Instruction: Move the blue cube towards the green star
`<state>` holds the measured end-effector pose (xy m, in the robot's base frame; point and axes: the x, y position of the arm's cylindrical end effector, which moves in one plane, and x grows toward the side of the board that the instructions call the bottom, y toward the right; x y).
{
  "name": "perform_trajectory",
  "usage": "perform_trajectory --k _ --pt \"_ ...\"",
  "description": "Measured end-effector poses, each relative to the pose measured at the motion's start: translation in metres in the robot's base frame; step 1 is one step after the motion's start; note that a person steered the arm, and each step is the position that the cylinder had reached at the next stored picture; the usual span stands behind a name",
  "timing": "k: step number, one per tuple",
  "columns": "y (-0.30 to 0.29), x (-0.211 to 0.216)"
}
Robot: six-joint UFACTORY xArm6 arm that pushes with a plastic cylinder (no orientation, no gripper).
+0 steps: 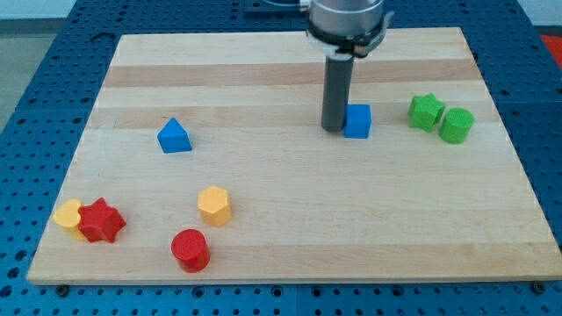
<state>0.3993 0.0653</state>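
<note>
The blue cube [357,121] sits on the wooden board, right of centre toward the view's top. The green star [426,111] lies further to the view's right, with a gap of board between it and the cube. My tip [333,129] rests on the board right against the cube's left side. The dark rod rises from it to the arm's head at the view's top.
A green cylinder [457,125] touches the star's right side. A blue triangular block [174,136] sits at the left. A yellow hexagon [214,205], a red cylinder [190,250], a red star [101,220] and a yellow block [68,214] lie at the bottom left.
</note>
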Motion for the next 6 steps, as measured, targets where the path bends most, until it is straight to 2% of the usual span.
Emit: perform_trajectory --k 3,6 --pt "0.033 0.0" --pt "0.035 0.002"
